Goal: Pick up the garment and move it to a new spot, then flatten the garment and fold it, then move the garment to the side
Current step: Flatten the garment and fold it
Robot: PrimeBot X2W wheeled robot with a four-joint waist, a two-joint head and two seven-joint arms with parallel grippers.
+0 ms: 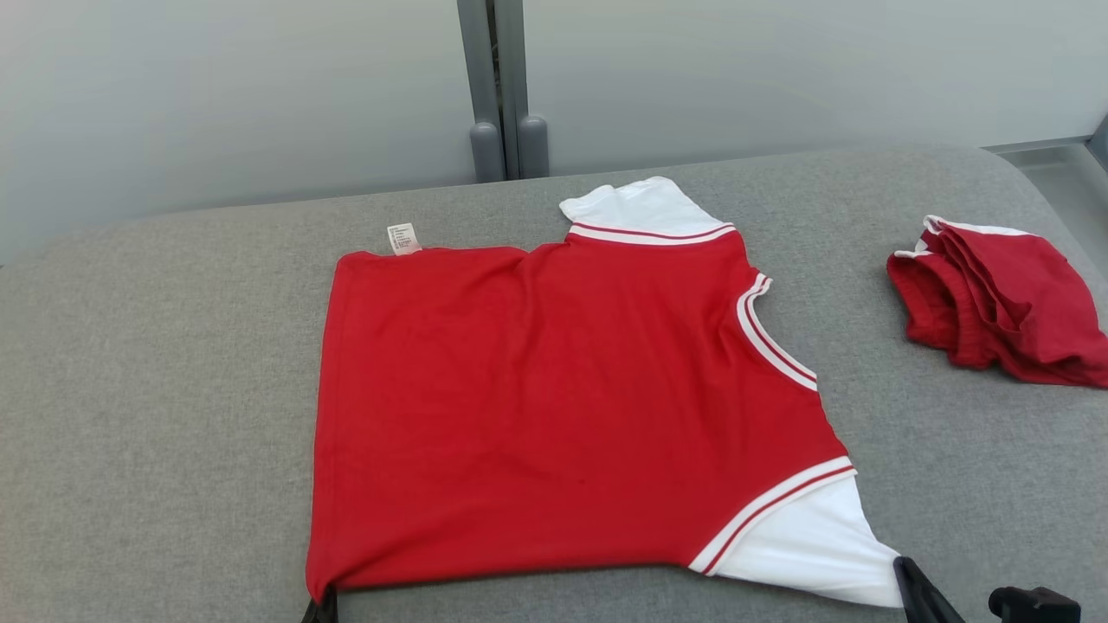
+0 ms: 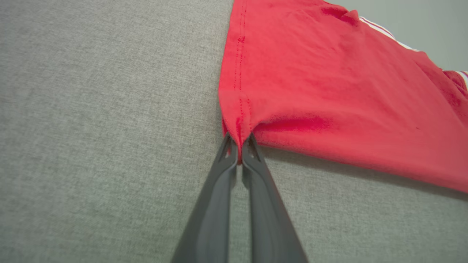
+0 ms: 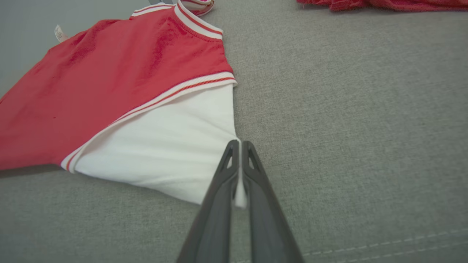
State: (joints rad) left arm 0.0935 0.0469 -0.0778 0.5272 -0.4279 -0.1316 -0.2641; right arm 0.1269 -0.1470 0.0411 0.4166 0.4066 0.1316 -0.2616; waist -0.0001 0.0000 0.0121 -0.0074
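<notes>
**1. left hand** (image 1: 318, 611): nearest item, at the bottom edge of the head view, lower left. In the left wrist view (image 2: 239, 141) its two dark fingers are clenched on the near hem corner of the garment, with red cloth bunched between the tips.

**2. right hand** (image 1: 916, 581): bottom edge of the head view, lower right. In the right wrist view (image 3: 240, 145) it is clenched on the tip of the near sleeve, and a sliver of white cloth shows between the fingers.

**3. garment** (image 1: 563, 407): a red shirt spread out on the padded surface (image 1: 156, 389), which is grey and woven. The shirt lies in the middle of the head view.
- The hem runs along the robot's left.
- The curved neck band (image 1: 773, 337) faces right.
- The near edge is stretched between the two hands, with a shadow beneath it in both wrist views.

**3a. near sleeve** (image 1: 814, 541): white, set off from the red body by a white band with thin red stripes.

**3b. far sleeve** (image 1: 640, 206): white, with the same striped band, at the shirt's far edge.

**3c. label** (image 1: 402, 238): small and white, sticking out at the far left corner.

**4. second red garment** (image 1: 1004, 303): crumpled with white trim, on the same surface. It lies well apart from the shirt, to the right and farther back.

**5. grey posts** (image 1: 506, 130): two uprights side by side behind the far edge of the surface.

**6. pale wall** (image 1: 216, 104): the backdrop, farthest of all.
</notes>
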